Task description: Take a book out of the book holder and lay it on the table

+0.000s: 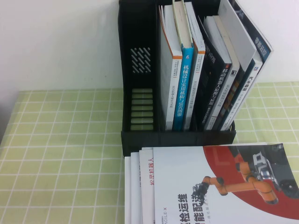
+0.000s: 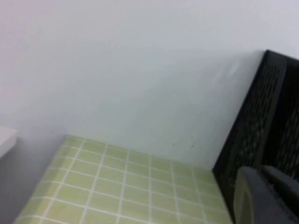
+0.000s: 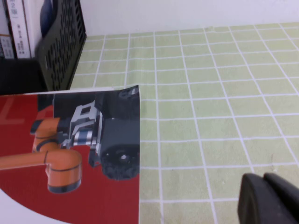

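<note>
Standing book [image 1: 247,60] in book holder [image 1: 140,116], far edge of table [image 1: 60,154].
Both are shut and empty: left claw [image 2: 261,196] beside holder, right claw [image 3: 271,198] over table.

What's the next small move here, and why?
Probably lift the right pincer, low over the table beside the stacked books, toward the book leaning in the book holder's right compartment; the left pincer sits by its empty left side.

No arm showing in the high view. Left gripper [image 2: 261,196]: only a dark fingertip edge in its own wrist cam, held off to the left, above surface level. Right gripper [image 3: 268,198]: dark tip in its wrist cam, low on the near right.
</note>
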